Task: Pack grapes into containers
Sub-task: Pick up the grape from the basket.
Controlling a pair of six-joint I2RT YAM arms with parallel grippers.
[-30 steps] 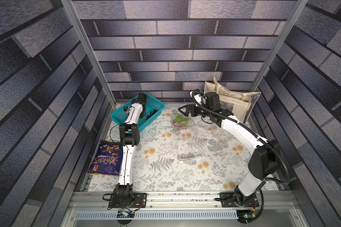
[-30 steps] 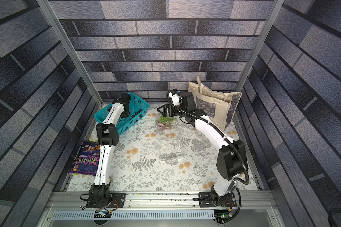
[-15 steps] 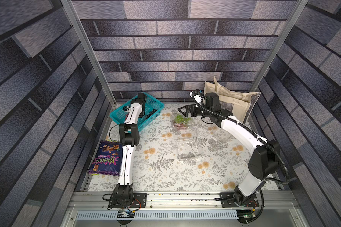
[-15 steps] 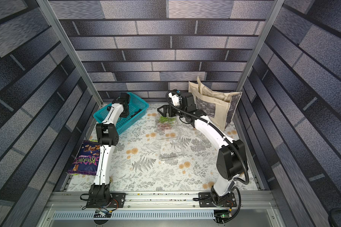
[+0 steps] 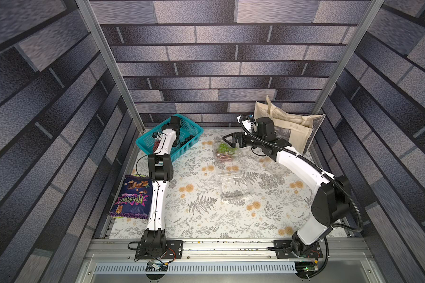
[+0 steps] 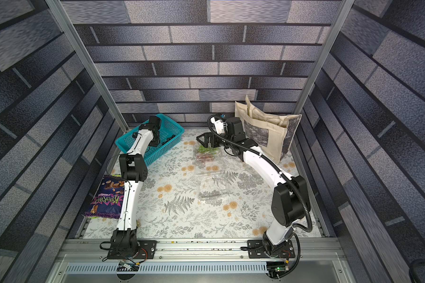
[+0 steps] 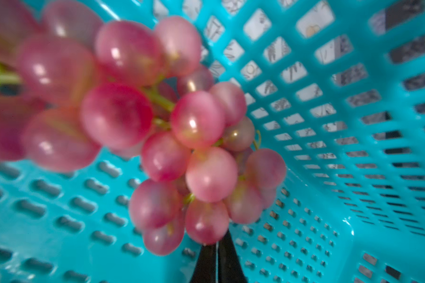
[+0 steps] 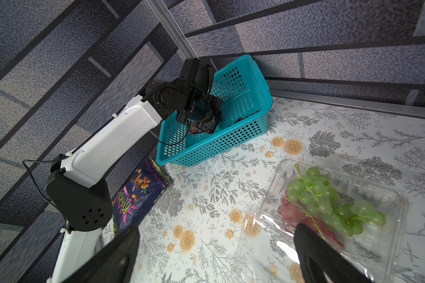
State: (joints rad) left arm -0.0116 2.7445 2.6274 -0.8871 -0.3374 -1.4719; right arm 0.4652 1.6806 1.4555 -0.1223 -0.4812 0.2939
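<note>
A staged robot test cell: printed brick-pattern walls [image 5: 219, 51], aluminium frame posts [image 5: 112, 66], a floral tablecloth [image 5: 206, 215], left arm [image 5: 157, 198] and right arm [image 5: 299, 161] bolted to a front rail [image 5: 231, 245].

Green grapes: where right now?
In a top view, the green grapes sit in a clear container atop a red bunch, far centre, beside the open right gripper.
</note>
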